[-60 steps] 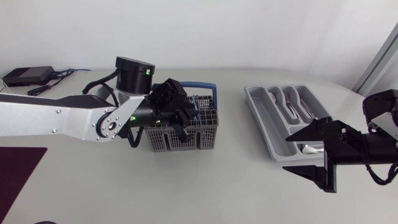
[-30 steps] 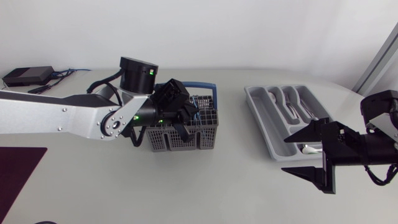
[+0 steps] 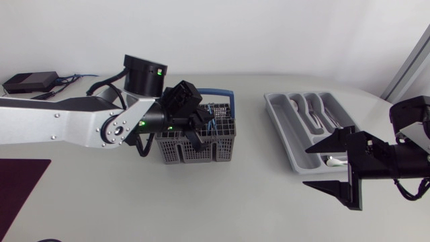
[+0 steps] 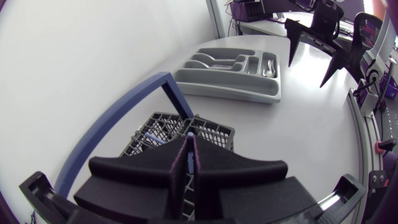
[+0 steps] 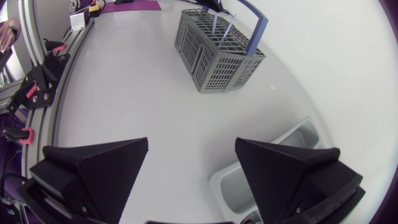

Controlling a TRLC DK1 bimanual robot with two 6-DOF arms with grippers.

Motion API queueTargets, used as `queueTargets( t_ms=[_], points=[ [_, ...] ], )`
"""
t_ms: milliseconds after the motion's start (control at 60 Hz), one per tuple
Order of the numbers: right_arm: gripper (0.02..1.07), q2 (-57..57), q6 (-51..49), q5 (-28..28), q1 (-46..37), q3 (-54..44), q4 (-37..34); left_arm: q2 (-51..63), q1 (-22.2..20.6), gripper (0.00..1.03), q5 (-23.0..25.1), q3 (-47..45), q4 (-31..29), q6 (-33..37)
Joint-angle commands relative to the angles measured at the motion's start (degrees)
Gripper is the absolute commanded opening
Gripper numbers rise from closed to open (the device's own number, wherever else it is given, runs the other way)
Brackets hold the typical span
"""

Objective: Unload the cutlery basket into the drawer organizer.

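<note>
The grey cutlery basket point(image 3: 201, 149) with a blue handle point(image 3: 222, 93) stands left of the table's middle. My left gripper point(image 3: 197, 128) is just above its top. In the left wrist view the fingers point(image 4: 188, 140) are pressed together on the thin blue tip of a cutlery piece point(image 4: 188, 133) over the basket point(image 4: 214, 129). Two blue-handled pieces point(image 5: 215, 23) stand up in the basket point(image 5: 217, 56). The grey drawer organizer point(image 3: 285, 138) lies to the right and holds spoons point(image 3: 313, 111). My right gripper point(image 3: 308, 166) hangs open at the organizer's near end, fingers wide point(image 5: 193, 146), holding nothing.
A black box point(image 3: 29, 82) with cables sits at the back left corner. A dark purple mat point(image 3: 19, 183) lies at the front left. A white spoon point(image 3: 334, 160) rests in the organizer's near compartment, close to my right gripper.
My left gripper's fingers have closed together above the basket top, and the left arm has shifted slightly. The right arm has stayed where it was.
</note>
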Motion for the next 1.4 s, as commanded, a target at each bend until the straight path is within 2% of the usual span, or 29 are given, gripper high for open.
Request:
queueTargets(
  t_ms=[0,500,600,733,1000,1167,1250,1383],
  points=[
    [1.02,-1.53,1.62,-0.38,1.16,-1.49,-0.24,-3.69,-0.23,0.06,0.40,1.15,-0.91,0.62],
    [1.02,-14.37,10.15,-0.38,7.14,-2.72,0.99,-15.56,-2.86,0.06,-1.01,0.54,-5.92,0.70],
    [1.02,-17.97,16.91,0.76,10.22,-3.69,5.29,-18.19,-3.57,0.06,-1.89,0.36,-6.80,0.70],
    [1.02,-19.46,25.09,7.53,16.37,-3.16,8.37,-21.80,-4.36,0.06,-2.24,0.71,-8.38,-0.26],
    [1.02,-19.20,35.46,8.50,20.68,-0.52,13.29,-24.35,-8.40,0.07,-1.89,3.00,-12.07,-4.66],
    [1.02,-16.56,41.17,8.58,24.10,0.53,16.81,-20.65,-8.31,0.07,2.95,5.90,-13.65,-9.32],
    [0.97,-14.54,44.07,9.11,26.21,0.62,19.44,-18.37,-7.96,0.07,5.05,7.13,-13.74,-11.60],
    [0.95,-10.94,46.97,9.90,28.41,1.59,22.17,-14.85,-7.70,0.07,8.57,8.89,-13.74,-15.20]
  ],
)
